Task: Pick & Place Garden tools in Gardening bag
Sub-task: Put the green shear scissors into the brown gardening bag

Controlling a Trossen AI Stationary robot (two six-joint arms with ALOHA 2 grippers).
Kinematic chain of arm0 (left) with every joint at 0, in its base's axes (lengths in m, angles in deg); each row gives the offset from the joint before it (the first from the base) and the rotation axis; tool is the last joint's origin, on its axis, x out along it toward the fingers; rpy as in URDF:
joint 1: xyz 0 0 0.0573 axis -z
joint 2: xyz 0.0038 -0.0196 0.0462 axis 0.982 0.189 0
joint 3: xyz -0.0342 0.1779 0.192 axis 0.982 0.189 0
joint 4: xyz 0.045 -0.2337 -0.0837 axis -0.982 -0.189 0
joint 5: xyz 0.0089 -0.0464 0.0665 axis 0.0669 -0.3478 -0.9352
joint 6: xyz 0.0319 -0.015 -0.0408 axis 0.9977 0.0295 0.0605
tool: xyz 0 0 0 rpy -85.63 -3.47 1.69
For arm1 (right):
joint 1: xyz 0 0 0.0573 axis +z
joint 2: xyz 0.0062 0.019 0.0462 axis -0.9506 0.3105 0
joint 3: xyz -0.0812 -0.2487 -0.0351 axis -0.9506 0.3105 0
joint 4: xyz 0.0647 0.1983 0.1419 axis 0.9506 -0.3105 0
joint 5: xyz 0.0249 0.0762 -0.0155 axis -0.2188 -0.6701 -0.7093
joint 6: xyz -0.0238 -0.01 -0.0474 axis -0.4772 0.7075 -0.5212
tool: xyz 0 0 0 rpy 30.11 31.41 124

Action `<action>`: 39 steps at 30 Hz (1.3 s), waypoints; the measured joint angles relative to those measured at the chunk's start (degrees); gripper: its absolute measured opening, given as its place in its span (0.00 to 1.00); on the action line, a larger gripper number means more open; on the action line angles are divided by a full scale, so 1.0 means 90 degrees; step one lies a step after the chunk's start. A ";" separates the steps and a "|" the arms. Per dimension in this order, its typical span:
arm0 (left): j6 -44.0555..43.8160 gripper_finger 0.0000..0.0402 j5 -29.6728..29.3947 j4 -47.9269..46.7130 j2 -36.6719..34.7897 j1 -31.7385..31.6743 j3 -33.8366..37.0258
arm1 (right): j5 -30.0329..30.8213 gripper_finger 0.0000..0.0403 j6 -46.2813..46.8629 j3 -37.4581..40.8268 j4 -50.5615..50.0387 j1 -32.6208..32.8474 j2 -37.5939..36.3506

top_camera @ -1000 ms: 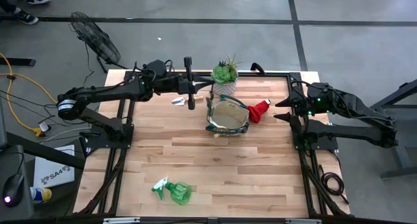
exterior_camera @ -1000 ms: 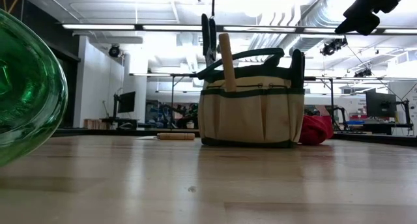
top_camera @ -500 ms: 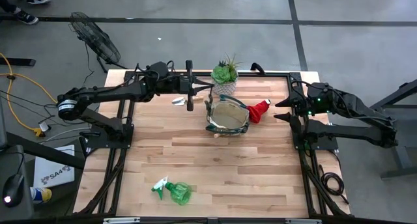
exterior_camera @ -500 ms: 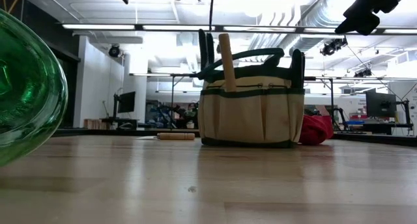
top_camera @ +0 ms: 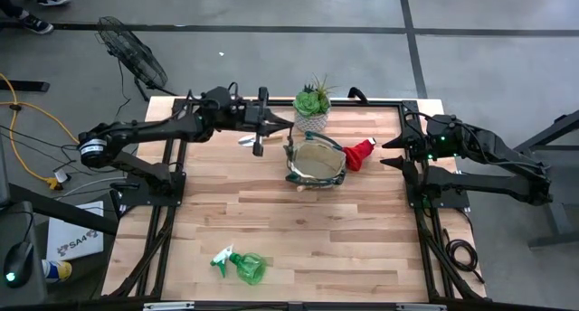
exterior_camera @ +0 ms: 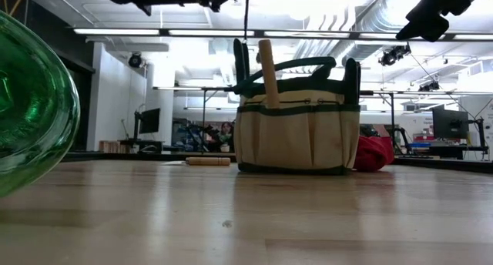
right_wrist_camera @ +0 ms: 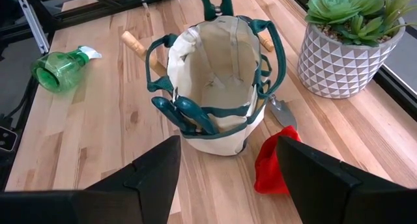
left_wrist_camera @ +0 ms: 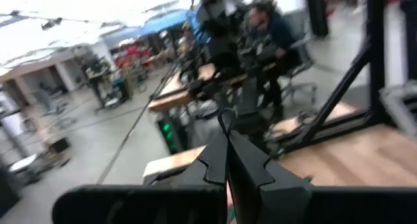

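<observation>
Round khaki fabric gardening bag (top_camera: 316,163) on pale wood table (top_camera: 271,230); left gripper (top_camera: 262,130) closed empty, right gripper (right_wrist_camera: 228,168) partly open, empty.

Khaki, green and red on pale wood

The gardening bag (right_wrist_camera: 215,87) is khaki with dark green trim; the spray bottle (top_camera: 244,266) is clear green; the cone piece (right_wrist_camera: 273,162) is red; the succulent's pot (right_wrist_camera: 342,64) is white with what looks like a grey triangle pattern.
</observation>
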 joint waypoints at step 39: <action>-0.1845 0.00 0.0601 0.3164 0.0991 -0.0037 0.0497 | 0.0000 0.61 0.0002 0.0000 0.0000 0.0000 0.0002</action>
